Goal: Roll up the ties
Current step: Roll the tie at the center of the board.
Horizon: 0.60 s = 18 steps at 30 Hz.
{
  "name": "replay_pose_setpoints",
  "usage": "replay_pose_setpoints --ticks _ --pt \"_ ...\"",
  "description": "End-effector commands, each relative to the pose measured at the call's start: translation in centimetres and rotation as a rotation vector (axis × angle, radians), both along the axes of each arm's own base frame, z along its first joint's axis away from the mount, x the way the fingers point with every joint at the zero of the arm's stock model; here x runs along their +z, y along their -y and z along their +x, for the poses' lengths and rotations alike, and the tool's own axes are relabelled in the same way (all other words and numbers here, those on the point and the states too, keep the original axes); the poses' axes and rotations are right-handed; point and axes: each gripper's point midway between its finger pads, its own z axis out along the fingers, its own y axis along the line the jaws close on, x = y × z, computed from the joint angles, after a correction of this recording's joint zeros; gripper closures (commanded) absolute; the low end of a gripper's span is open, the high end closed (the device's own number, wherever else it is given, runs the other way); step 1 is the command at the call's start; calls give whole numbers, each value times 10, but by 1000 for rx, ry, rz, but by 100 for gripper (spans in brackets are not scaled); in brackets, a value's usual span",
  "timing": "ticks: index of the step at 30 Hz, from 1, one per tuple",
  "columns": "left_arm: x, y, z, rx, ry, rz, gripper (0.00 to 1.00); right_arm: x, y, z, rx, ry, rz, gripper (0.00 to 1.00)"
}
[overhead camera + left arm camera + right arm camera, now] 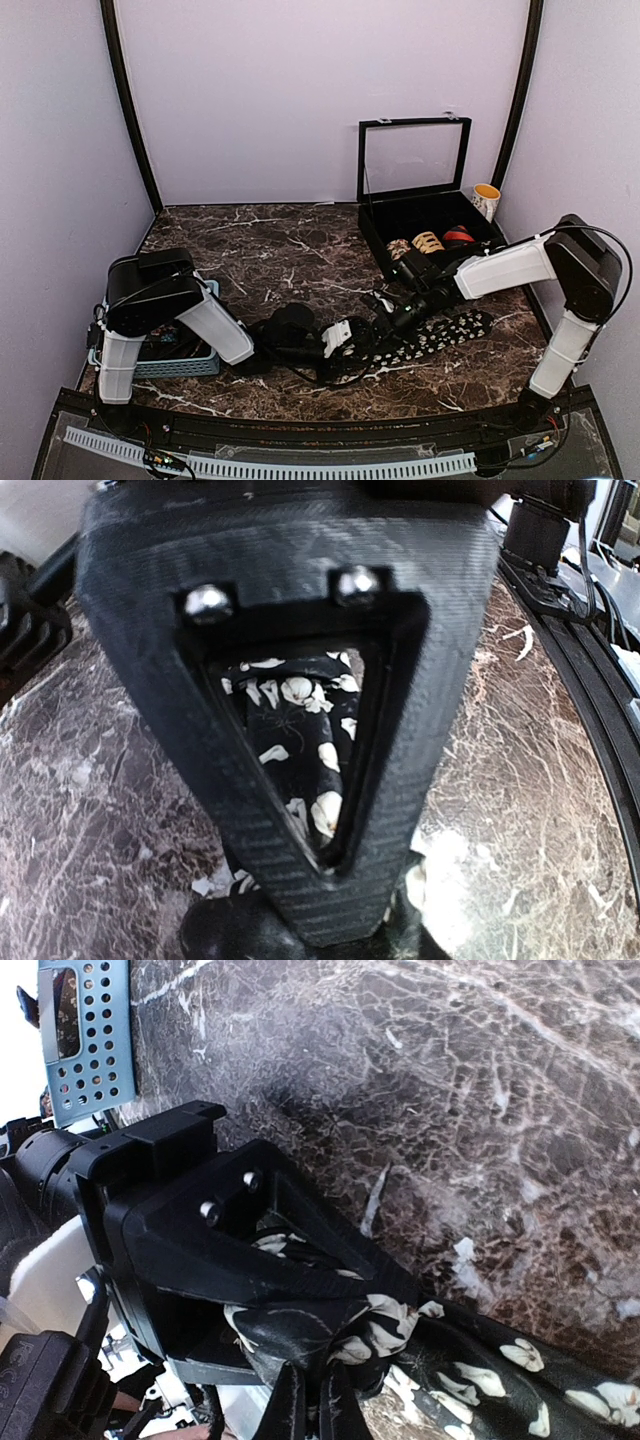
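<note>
Tie (455,328), black with white flowers, lies in front of the case (365,235), mostly unrolled. Your left gripper (352,345) clamps its near end, and your right gripper (315,1400) is pressed together, pinching fabric alongside. Finished coils (428,241) sit inside the case.

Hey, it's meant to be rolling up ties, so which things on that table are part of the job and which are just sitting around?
Part of the job:
- the black printed tie, mostly unrolled
- the rolled ties inside the case
- the glass-lidded case itself
- the blue basket

Just lying about:
- the cup in the far right corner
</note>
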Motion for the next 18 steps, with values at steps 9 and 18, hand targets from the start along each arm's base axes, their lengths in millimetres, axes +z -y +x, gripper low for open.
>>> replay_pose_setpoints --ticks 9,18 --pt "-17 -20 1 61 -38 163 43 -56 41 -7 -46 -78 -127 100" --pt "48 -35 11 157 68 -32 2 -77 71 -9 -77 -108 -209 100"
